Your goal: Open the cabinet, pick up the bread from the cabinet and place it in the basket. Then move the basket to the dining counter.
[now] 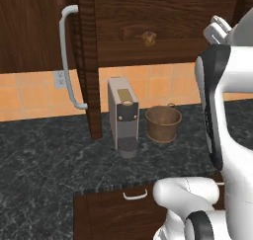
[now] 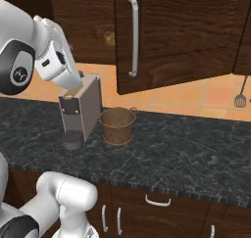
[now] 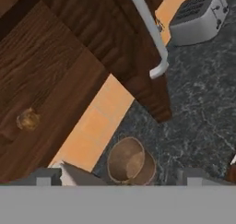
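One bun sitting in the open cabinet, one basket waiting below on the black counter.

The cabinet (image 1: 148, 31) is standing with two doors (image 1: 81, 61) swung out, their curved silver handles (image 1: 66, 56) facing the room, and the single bun (image 1: 148, 38) is lying on the shelf inside. One empty basket (image 1: 163, 123) is resting on the black counter (image 1: 49, 160), just beside one grey coffee machine (image 1: 123, 115). One toaster (image 3: 198, 18) is sitting farther along. The gripper (image 3: 120, 177) is hovering above the basket with its fingers spread wide, holding nothing.
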### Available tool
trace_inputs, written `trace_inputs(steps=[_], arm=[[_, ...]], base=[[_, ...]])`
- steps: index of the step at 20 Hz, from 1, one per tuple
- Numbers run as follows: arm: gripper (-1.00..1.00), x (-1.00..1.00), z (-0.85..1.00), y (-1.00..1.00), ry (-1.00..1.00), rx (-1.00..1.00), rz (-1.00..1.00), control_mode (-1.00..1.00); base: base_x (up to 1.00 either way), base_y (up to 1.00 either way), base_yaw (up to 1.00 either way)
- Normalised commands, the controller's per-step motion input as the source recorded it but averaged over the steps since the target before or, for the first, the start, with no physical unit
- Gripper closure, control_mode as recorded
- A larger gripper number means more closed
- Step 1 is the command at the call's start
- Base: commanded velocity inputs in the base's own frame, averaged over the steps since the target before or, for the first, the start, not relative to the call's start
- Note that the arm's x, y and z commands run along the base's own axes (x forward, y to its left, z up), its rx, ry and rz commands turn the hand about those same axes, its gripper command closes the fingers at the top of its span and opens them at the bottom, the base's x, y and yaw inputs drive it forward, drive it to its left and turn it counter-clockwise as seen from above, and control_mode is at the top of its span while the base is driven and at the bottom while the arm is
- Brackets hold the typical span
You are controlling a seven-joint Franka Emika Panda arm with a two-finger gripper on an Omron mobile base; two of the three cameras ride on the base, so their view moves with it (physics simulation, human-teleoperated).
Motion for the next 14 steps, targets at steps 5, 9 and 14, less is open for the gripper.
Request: trace_inputs(steps=[5, 9, 14], arm=[[-1.00, 1.00, 0.00, 0.15, 0.00, 0.16, -0.33, -1.00], [-1.00, 0.90, -0.14, 0.00, -0.06, 0.25, -0.53, -1.00], [-1.00, 0.76, -0.23, -0.20, -0.25, 0.26, -0.40, -1.00]], base=[[0.00, 0.00, 0.00], [0.00, 0.00, 0.00], [0.00, 0.00, 0.00]])
